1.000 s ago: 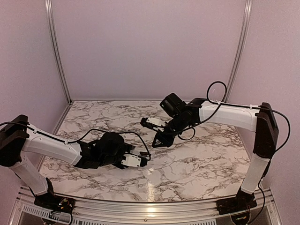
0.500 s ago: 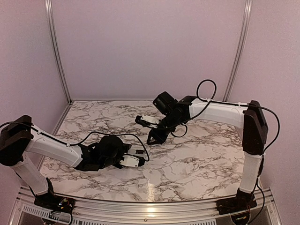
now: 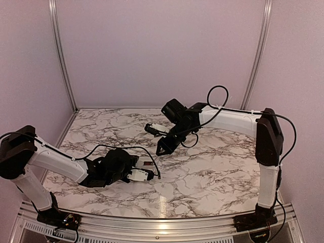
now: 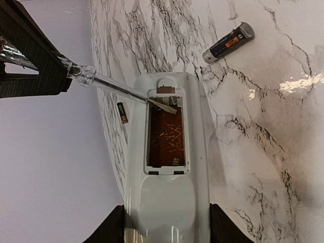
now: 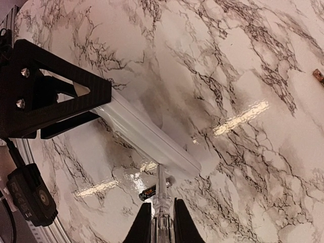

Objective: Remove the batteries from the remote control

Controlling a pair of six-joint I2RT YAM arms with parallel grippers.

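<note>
Low over the white marble-patterned table (image 4: 263, 126), the left arm lies stretched forward, its left gripper (image 4: 166, 230) clamped on the near end of one slim white remote control (image 4: 167, 197), whose reddish battery recess (image 4: 166, 136) faces up, empty. The right arm reaches in, wrist angled down, its right gripper (image 5: 162, 225) closed around one clear-handled screwdriver (image 4: 111, 83), tip in the recess. Two small dark cylindrical batteries (image 4: 228, 43) lie loose on the table, the second battery (image 4: 122, 112) just beside the remote's other edge.
</note>
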